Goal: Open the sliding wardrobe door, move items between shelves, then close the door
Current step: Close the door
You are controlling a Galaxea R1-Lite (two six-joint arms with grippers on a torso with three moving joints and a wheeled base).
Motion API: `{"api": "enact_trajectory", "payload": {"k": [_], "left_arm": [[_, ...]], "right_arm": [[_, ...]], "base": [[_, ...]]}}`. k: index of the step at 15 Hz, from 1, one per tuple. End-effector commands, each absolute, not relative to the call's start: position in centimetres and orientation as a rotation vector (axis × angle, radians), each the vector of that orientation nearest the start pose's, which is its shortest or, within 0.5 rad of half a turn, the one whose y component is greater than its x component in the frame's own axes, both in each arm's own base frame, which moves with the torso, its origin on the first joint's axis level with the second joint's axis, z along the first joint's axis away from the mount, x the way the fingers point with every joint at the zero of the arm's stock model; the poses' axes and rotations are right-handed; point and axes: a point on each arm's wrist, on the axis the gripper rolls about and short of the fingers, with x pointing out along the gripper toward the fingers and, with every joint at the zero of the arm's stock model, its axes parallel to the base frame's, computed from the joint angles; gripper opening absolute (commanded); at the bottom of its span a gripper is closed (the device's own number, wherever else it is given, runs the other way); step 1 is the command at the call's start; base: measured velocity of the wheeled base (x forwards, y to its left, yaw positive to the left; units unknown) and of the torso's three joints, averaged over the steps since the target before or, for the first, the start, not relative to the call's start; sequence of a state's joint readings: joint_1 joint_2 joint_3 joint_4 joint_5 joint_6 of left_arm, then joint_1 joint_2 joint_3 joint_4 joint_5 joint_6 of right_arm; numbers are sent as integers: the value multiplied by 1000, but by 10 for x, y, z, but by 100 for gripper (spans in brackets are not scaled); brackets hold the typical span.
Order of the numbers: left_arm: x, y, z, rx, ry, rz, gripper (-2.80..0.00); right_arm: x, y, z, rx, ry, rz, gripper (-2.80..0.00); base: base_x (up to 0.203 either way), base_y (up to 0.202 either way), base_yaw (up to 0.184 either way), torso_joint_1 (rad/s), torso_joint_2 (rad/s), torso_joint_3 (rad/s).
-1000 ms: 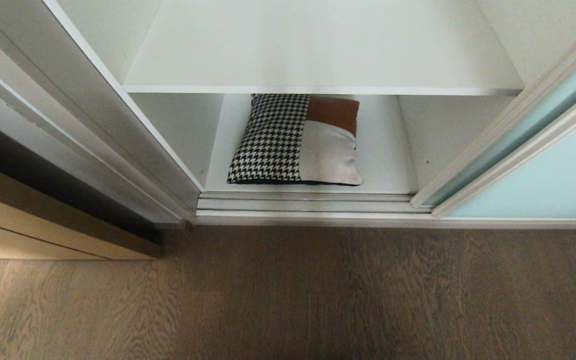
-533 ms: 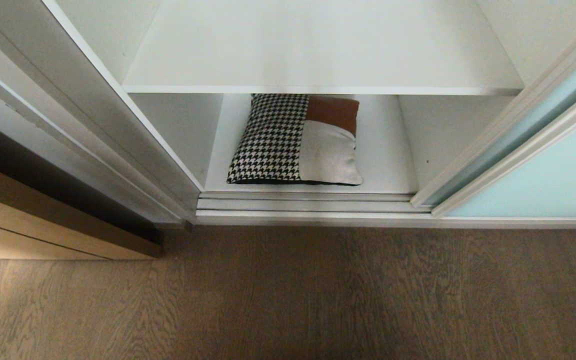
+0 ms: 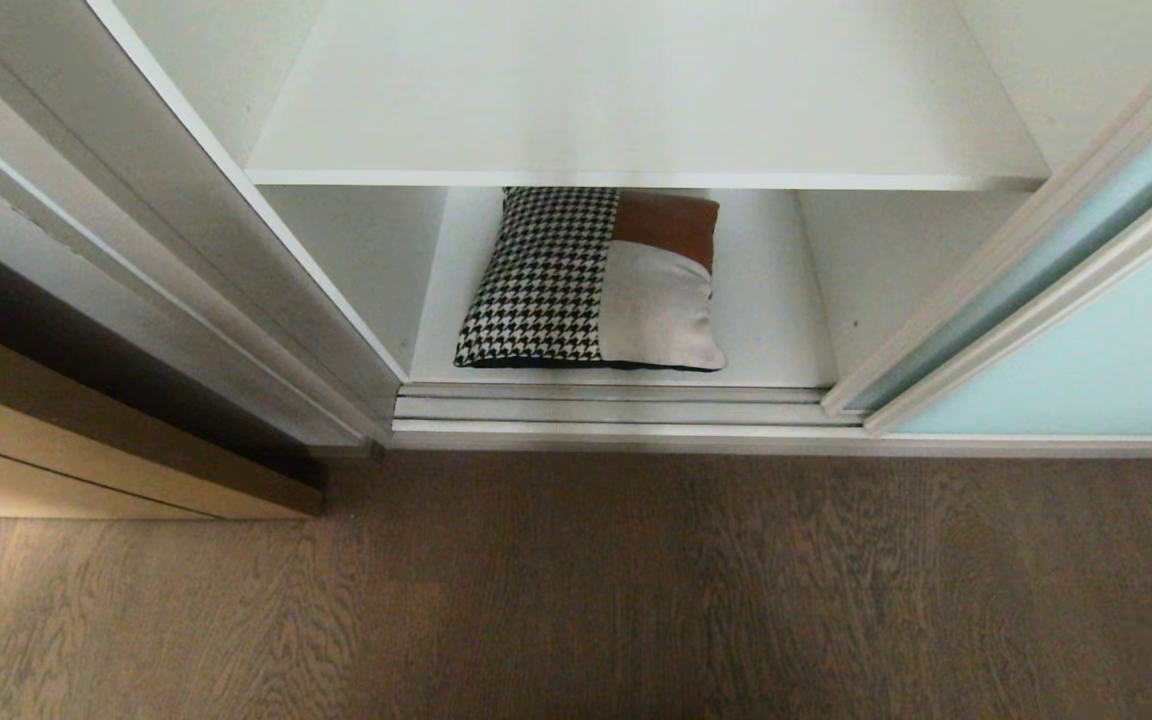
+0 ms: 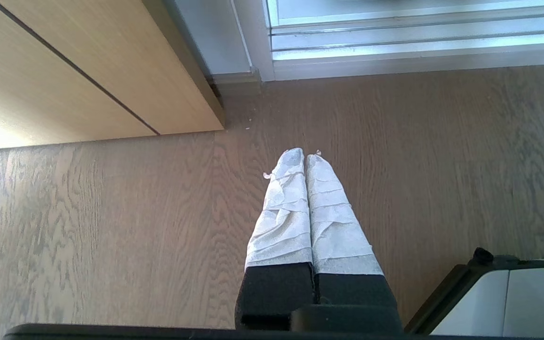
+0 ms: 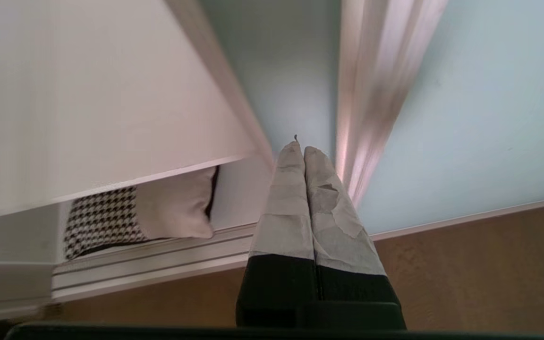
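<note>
You have the tall frosted pale aqua glass sliding wardrobe door [image 3: 1086, 340] already pushed aside at the right of the head view, so the step in hand looks like reaching in for the rectangular cushion of black-and-white houndstooth, plain grey-beige and a brown strip [image 3: 591, 285], which lies flat on the lower white shelf [image 3: 776, 330] at the centre of that frame, its front edge close behind the silver door track [image 3: 616, 410]. Above it the upper flat white shelf board [image 3: 636, 90] is bare, and I judge that to be where it should go. Your right claw [image 5: 300, 150] is clenched with nothing in it; in its own wrist view it points at the aqua door's frame in the upper middle, while the cushion [image 5: 140, 215] sits apart from it at the lower left, partly under the upper shelf [image 5: 88, 94]. Swing the claw toward the cushion, release the fingers before you arrive, and come in low under the shelf lip to pinch the near corner. Your left claw [image 4: 304, 156] is clenched and empty too, hanging over the brown wood-grain floor [image 4: 111, 226].
</note>
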State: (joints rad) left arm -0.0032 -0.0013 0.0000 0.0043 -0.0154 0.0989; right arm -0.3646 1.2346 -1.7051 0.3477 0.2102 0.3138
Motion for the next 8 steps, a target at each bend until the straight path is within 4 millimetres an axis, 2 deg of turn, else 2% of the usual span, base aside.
{"api": "enact_trajectory", "payload": {"k": [1,3,8], "left_arm": [[-23,0,75,100,5,-19,-280],[-23,0,75,100,5,-19,-280],[-23,0,75,100,5,-19,-280]], "right_arm": [[95,-30,441,274,-152,-112,-280],[83,-26,437,283,-152,-106,-280],[91,-45,446,325,-197,-260,-280]], "base": [[0,0,0,0,0,0],[0,0,0,0,0,0],[0,0,0,0,0,0]]}}
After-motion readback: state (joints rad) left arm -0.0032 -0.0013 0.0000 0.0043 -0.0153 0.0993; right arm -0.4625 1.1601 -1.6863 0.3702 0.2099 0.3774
